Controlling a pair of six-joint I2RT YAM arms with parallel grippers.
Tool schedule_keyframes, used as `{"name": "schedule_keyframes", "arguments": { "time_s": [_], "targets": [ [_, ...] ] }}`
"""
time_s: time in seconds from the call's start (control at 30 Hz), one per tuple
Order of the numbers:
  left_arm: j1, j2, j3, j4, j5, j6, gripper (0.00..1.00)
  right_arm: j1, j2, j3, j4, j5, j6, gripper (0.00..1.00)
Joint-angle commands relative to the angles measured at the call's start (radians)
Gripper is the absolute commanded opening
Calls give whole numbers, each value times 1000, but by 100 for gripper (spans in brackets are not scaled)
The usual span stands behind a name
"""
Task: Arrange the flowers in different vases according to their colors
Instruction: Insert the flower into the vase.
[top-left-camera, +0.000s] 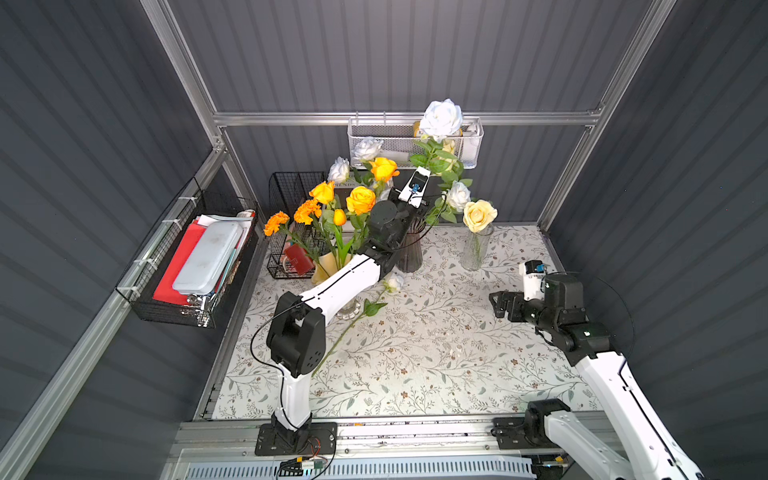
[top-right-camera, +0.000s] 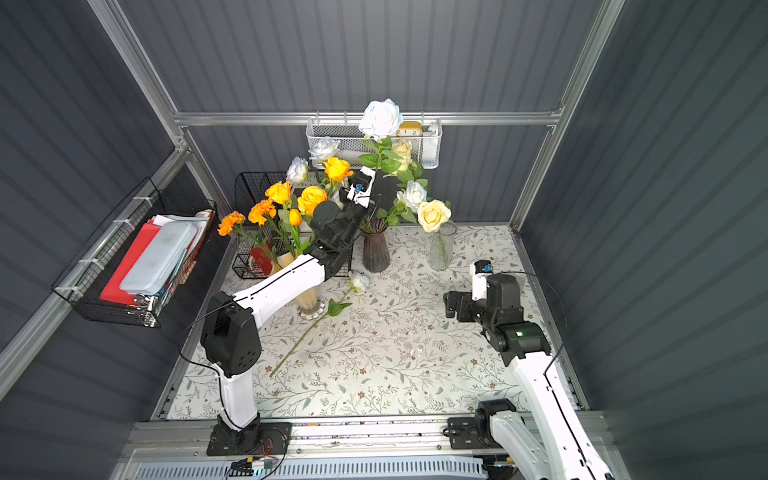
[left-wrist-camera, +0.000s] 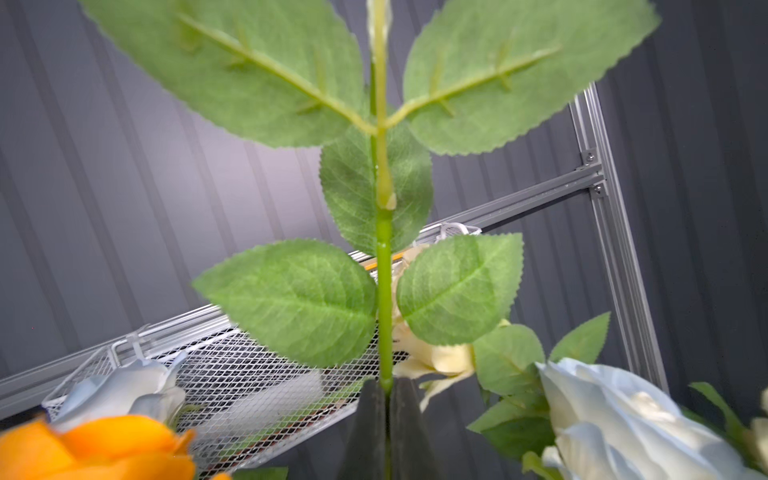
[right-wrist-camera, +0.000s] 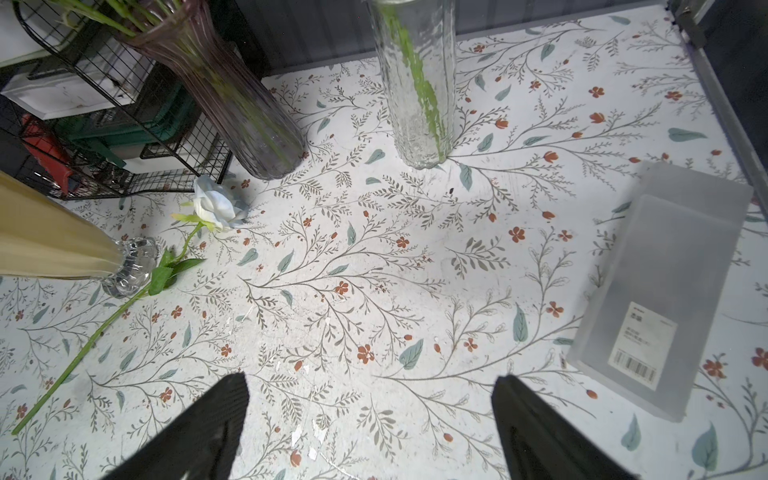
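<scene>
Overhead, the left arm stretched up toward the back wall, its left gripper (left-wrist-camera: 386, 399) clamped on the smooth green stem (left-wrist-camera: 384, 291) of a bluish-white rose (top-left-camera: 441, 117) above the ribbed purple vase (top-left-camera: 410, 251). The right gripper (right-wrist-camera: 370, 384) hovered low over the printed tablecloth (top-left-camera: 436, 353), jaws wide apart. Three vases stood: purple glass, a wavy-rimmed cream vase (top-left-camera: 325, 266) and a textured clear cylinder (top-left-camera: 473, 249). One loose rose (top-left-camera: 394, 281) lay flat on the cloth.

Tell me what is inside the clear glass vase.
The clear glass vase holds a green stem, carrying the cream rose above its rim. The textured glass blurs the stem's lower end.
</scene>
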Motion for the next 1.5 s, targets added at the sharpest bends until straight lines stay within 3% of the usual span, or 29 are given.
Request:
{"name": "schedule_keyframes", "arguments": {
  "time_s": [0.0, 0.23, 0.3, 0.37, 0.43, 0.53, 0.6, 0.67, 0.7, 0.83, 1.1, 1.23, 1.47],
  "targets": [
    [21, 36, 62, 124, 50, -1, 0, -3, -14, -15, 20, -33, -14, 97],
    [30, 53, 27, 108, 103, -77, 0, -2, -13, -12, 33, -51, -23, 96],
    [28, 46, 11, 77, 123, -111, 29, -3, -15, -10, 33, -61, -25, 97],
    [28, 36, -3, 51, 121, -146, 37, -2, -23, -10, 33, -66, -26, 97],
    [26, 20, -24, 28, 117, -166, 52, -3, -37, -13, 38, -66, -24, 97],
    [10, -9, -64, 9, 75, -167, 62, -3, -52, -13, 40, -66, -24, 98],
    [-5, -43, -83, -23, 32, -170, 75, -2, -58, -17, 40, -66, -22, 98],
    [-30, -83, -80, -89, -1, -174, 95, -1, -58, -17, 39, -66, -21, 98],
    [-44, -104, -75, -130, -34, -179, 99, -1, -58, -17, 43, -85, -19, 98],
    [-82, -176, -65, -347, -98, -264, 99, -3, -62, -20, 53, -105, -10, 98],
    [-84, -389, -274, -589, -245, -445, 99, -1, -80, -21, 57, -137, -3, 99],
    [-91, -520, -400, -745, -246, -503, 99, -2, -82, -26, 60, -150, 3, 99],
    [-100, -652, -488, -1147, -188, -675, 99, -1, -81, -27, 58, -162, 3, 99]
  ]
}}
